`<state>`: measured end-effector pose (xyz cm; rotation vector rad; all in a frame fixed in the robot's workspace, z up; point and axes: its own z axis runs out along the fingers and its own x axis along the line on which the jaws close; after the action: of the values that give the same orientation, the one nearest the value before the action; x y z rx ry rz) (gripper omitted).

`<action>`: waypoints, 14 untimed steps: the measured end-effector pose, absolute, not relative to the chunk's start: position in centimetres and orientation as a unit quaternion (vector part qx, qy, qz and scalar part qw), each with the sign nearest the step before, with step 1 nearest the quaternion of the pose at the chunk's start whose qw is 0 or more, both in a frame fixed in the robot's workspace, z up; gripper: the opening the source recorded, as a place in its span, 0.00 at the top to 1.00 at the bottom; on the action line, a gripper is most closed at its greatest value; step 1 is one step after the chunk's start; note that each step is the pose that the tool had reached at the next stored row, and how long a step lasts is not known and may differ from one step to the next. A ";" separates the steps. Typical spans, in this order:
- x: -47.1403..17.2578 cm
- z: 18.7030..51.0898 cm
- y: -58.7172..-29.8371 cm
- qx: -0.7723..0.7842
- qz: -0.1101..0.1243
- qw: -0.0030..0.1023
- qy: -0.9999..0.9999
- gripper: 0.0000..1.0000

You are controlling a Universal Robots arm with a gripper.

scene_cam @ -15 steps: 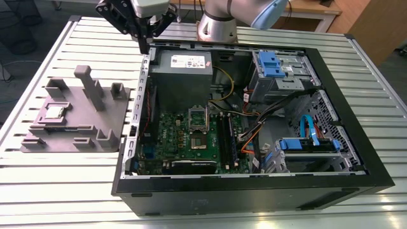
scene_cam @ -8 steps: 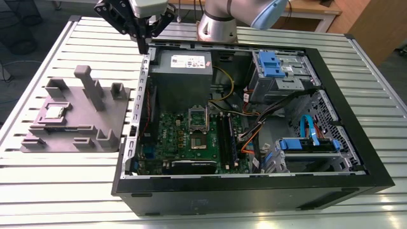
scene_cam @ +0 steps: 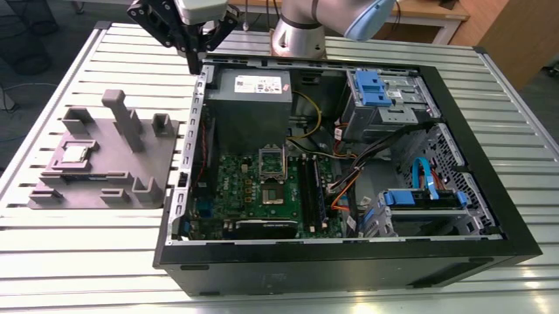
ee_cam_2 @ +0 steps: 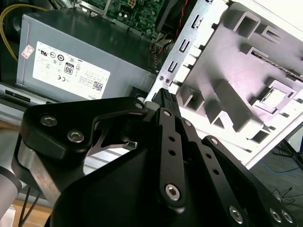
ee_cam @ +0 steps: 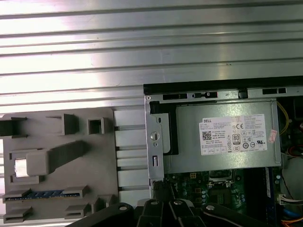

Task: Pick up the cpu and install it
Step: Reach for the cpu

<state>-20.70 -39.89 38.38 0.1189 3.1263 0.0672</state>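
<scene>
One black pincer (scene_cam: 193, 67), closed and empty, hung well apart from the square silver-topped cpu (scene_cam: 73, 154) on a grey plastic fixture (scene_cam: 88, 190).

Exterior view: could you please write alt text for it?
The cpu lies in a grey plastic fixture on a slatted metal table, at the exterior view's left of an open computer case; the shut gripper hangs by the case's far corner.

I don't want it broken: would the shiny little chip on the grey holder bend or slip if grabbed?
The cpu looks flat, metal-topped, so probably stiff. Its shiny top may be slippery. Small and thin, likely light.
</scene>
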 end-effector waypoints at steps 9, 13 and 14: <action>-21.0 38.3 -39.9 0.038 0.021 0.006 0.999 0.90; -21.1 38.3 -39.9 0.038 0.021 0.006 0.999 0.90; -21.1 38.3 -39.9 0.038 0.021 0.006 0.999 0.90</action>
<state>-21.12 -39.89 38.33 0.1190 3.1270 0.0673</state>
